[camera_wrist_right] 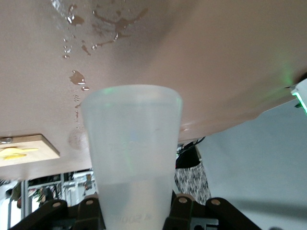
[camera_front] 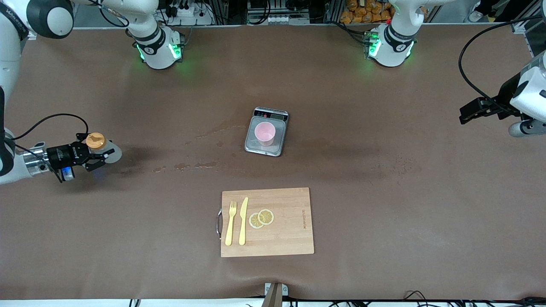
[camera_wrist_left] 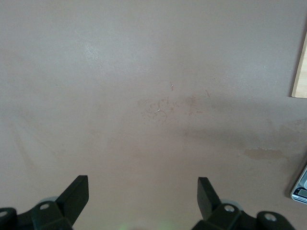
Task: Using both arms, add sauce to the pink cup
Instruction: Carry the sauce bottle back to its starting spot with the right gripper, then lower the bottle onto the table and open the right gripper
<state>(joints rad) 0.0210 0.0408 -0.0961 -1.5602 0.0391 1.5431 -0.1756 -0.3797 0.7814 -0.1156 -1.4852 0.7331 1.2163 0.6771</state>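
Note:
The sauce bottle point(camera_front: 108, 152) is up in the air over the right arm's end of the table, whitish with an orange cap point(camera_front: 95, 140). My right gripper point(camera_front: 101, 154) is shut on it. In the right wrist view the bottle's body point(camera_wrist_right: 129, 153) fills the space between the fingers point(camera_wrist_right: 184, 208), and its cap is hidden. The pink cup point(camera_front: 265, 132) stands upright on the grey scale point(camera_front: 254, 147) at mid-table. My left gripper point(camera_front: 466, 115) waits over the left arm's end of the table, open point(camera_wrist_left: 143, 191) with only bare table beneath it.
A wooden cutting board point(camera_front: 290, 230) lies nearer the front camera than the scale, with a yellow fork point(camera_front: 230, 223), a knife point(camera_front: 243, 221) and two lemon slices point(camera_front: 261, 218) on it. Wet stains point(camera_front: 200, 164) mark the brown table between bottle and scale.

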